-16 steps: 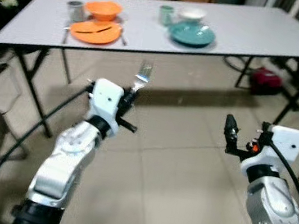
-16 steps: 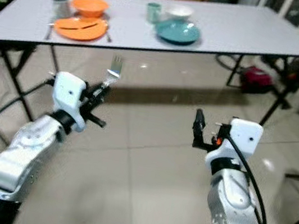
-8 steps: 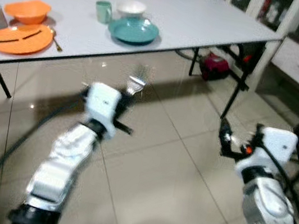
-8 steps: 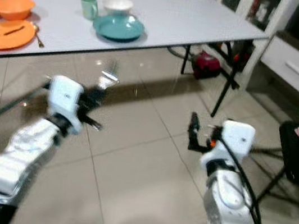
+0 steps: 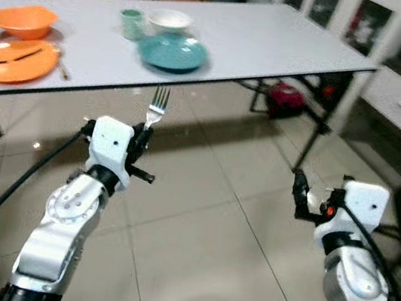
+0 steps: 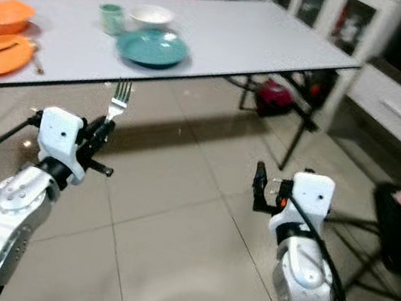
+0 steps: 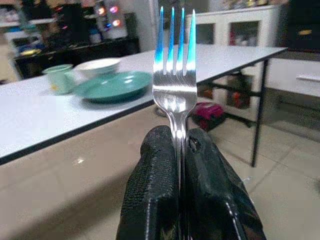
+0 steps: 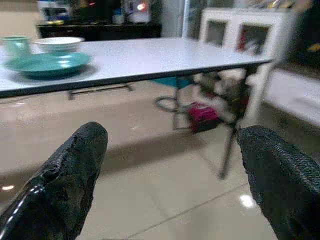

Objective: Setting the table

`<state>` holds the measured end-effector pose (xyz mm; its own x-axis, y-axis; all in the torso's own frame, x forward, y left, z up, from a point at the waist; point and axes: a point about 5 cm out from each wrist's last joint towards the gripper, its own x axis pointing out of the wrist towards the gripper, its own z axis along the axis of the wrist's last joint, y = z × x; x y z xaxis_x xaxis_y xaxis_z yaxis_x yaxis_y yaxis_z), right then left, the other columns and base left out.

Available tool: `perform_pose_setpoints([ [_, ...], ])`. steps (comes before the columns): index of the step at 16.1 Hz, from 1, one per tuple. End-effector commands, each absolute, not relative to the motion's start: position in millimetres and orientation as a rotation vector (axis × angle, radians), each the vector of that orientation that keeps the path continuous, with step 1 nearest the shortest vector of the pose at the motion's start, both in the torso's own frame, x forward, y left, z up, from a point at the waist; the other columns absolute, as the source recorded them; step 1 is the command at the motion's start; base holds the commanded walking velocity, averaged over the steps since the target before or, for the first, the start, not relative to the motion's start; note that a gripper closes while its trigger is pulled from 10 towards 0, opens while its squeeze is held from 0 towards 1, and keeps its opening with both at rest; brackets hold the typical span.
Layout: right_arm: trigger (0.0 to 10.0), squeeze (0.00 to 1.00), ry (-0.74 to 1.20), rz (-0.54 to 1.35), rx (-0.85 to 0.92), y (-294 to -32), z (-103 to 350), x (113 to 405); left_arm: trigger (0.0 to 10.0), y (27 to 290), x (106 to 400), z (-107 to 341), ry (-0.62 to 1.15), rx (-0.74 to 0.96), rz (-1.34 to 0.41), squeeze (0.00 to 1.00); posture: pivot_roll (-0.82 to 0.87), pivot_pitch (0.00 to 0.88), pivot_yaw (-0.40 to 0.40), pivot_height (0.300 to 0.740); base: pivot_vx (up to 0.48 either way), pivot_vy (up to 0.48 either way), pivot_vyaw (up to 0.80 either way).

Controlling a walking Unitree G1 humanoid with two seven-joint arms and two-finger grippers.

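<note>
Fork held upright in the left gripper, its two black fingers pinching the handle just below the tines. It is thin, stiff metal, probably light and slippery, so a firm hold low on the handle looks safest. The right gripper hangs empty above the tiled floor, fingers spread wide. Ahead stands a white table with a teal plate, white bowl, green cup, orange plate and orange bowl.
</note>
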<state>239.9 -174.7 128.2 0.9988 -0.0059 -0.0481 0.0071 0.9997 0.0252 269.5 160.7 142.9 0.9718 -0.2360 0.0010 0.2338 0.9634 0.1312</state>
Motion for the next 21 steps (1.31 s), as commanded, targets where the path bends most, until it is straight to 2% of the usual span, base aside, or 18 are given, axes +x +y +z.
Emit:
perform_pose_setpoints([
  [1, 10.0, 0.0, 0.033, -0.001, 0.029, -176.8, 129.6, 238.6, 10.0, 159.6, 271.1, 145.2, -0.03, 0.142, -0.245, 0.0, 0.0, 0.0, 0.008, 0.74, 0.337, 0.0, 0.0],
  [13, 10.0, 0.0, 0.032, 0.027, 0.025, -175.4, 128.7, 234.0, 10.0, 158.7, 267.9, 141.3, -0.019, 0.151, -0.254, 0.0, 0.01, 0.0, 0.006, 0.74, 0.34, 0.0, 0.0],
  [18, 10.0, 0.0, 0.051, 0.045, 0.12, -174.1, 126.7, 236.8, 10.0, 160.2, 267.1, 141.6, -0.021, 0.149, -0.237, 0.0, 0.01, 0.0, -0.005, 0.74, 0.343, 0.0, 0.0],
  [21, 10.0, 0.0, 0.049, 0.044, 0.115, -175.2, 128.6, 239.0, 10.0, 159.5, 268.7, 142.1, -0.021, 0.151, -0.24, 0.0, 0.01, 0.0, -0.004, 0.74, 0.341, 0.0, 0.0],
])
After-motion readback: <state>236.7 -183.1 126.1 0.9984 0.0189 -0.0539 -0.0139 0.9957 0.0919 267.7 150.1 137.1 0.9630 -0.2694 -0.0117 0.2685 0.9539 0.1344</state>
